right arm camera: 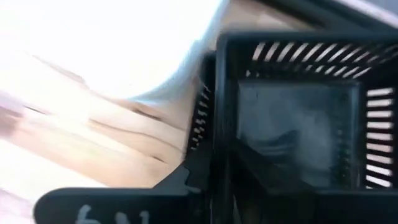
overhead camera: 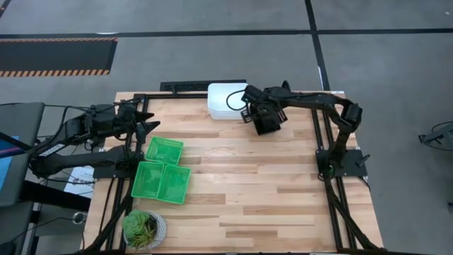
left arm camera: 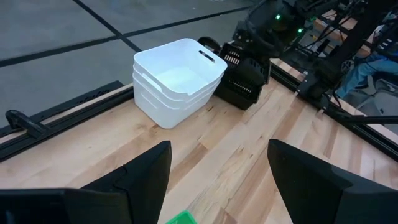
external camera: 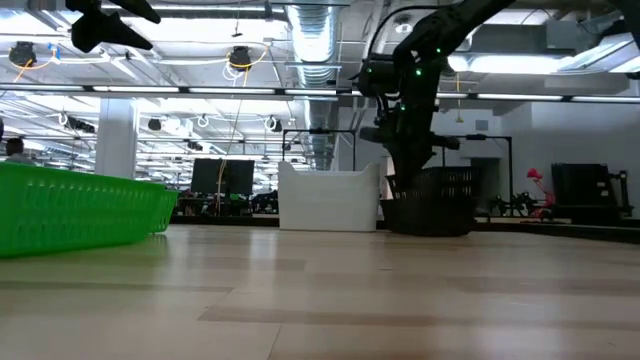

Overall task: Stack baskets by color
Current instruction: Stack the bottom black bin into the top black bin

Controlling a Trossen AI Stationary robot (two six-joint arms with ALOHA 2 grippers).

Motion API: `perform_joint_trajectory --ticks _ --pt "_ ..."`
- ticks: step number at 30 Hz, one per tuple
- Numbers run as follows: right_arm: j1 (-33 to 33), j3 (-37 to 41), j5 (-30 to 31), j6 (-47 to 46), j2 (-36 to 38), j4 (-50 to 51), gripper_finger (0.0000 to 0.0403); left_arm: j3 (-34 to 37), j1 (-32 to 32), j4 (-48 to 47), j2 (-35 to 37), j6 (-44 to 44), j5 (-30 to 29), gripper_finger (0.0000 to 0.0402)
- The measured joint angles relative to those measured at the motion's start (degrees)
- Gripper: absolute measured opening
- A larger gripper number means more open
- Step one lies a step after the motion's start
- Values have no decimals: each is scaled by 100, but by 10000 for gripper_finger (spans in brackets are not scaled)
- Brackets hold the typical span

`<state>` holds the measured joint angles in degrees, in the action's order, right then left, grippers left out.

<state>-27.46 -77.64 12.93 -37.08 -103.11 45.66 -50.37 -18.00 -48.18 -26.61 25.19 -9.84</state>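
Note:
A stack of nested white baskets [overhead camera: 225,101] [left arm camera: 177,78] stands at the table's far edge. Just right of it sits a black basket [overhead camera: 272,126] [external camera: 430,205] [left arm camera: 244,81], its base on the wood. My right gripper [overhead camera: 262,117] [external camera: 412,170] reaches steeply down into or onto it. The right wrist view shows the black basket's slotted walls [right arm camera: 292,118] from very close. Three green baskets [overhead camera: 164,150] [overhead camera: 148,180] [overhead camera: 177,184] lie flat close together at the left. Above them, my left gripper [overhead camera: 151,127] [left arm camera: 219,149] hangs open and holds nothing.
A potted green plant [overhead camera: 144,228] stands at the near left corner. Black frame rails [overhead camera: 333,205] run along the table's left, right and far sides, with a dark bar [overhead camera: 184,86] at the far edge left of the white stack.

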Motion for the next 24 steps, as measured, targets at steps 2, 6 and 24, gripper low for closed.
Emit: perform_joint_trajectory --ticks 2,6,24 --pt "48 -153 2 -4 0 34 77 0 0 -6 0 2 19 256" --pt "135 -254 2 -261 7 39 77 0 1 -56 0 44 45 256" --pt "305 -560 1104 -143 424 1264 80 0 1 -420 0 196 203 256"
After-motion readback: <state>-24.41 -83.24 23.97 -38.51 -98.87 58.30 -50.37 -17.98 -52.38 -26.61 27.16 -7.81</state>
